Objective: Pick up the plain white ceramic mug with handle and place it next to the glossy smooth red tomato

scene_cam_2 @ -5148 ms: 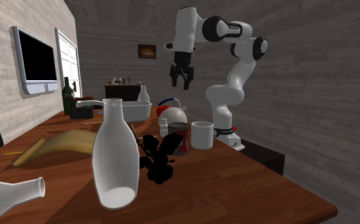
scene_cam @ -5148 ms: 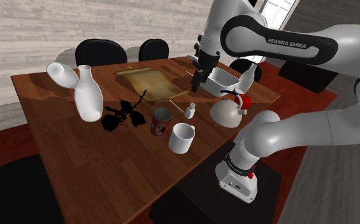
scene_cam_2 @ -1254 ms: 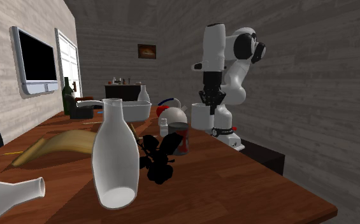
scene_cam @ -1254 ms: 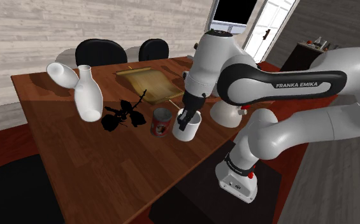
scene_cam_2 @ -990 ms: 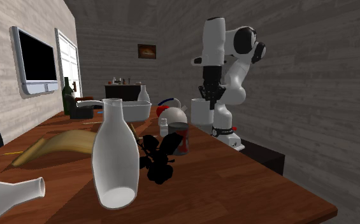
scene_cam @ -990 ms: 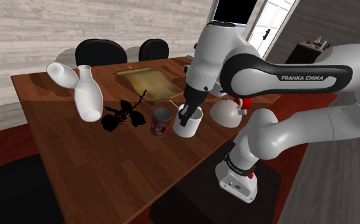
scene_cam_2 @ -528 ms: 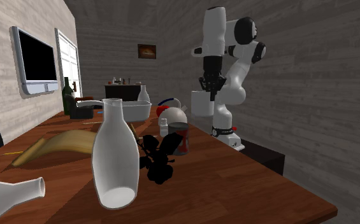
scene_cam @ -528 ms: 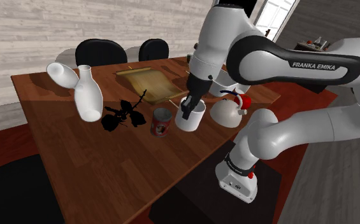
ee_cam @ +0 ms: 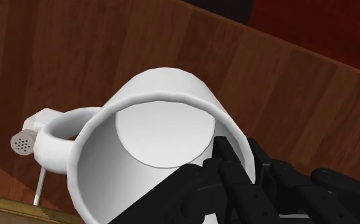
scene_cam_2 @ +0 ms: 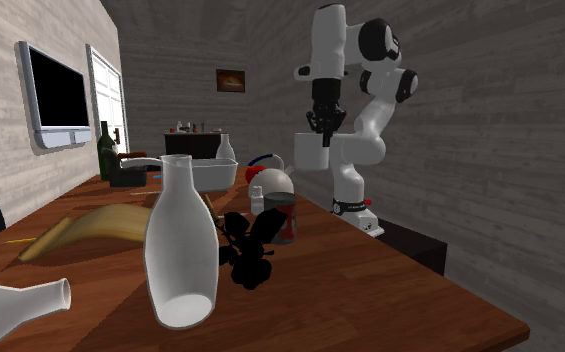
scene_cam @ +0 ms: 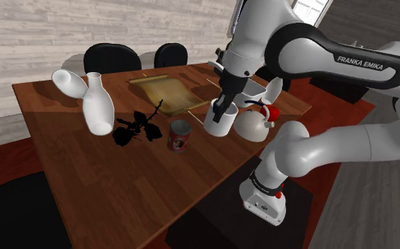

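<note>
My gripper is shut on the rim of the white mug, which hangs above the wooden table, just beside the white kettle. In the wrist view the fingers pinch the mug's wall, one inside and one outside, with the handle pointing away to the side. From the second exterior view the mug is well above the table under the gripper. A small red round thing, seemingly the tomato, sits behind the kettle.
A red can and a black plant figure stand near the mug. Two white vases occupy the table's left, a tan mat and a white tray the back. A small shaker lies below the mug. Black chairs stand behind.
The arm has lifted the mug off the table beside the can and carried it up and toward the shoulder view's right, nearer the kettle. The grip has closed on the mug.
</note>
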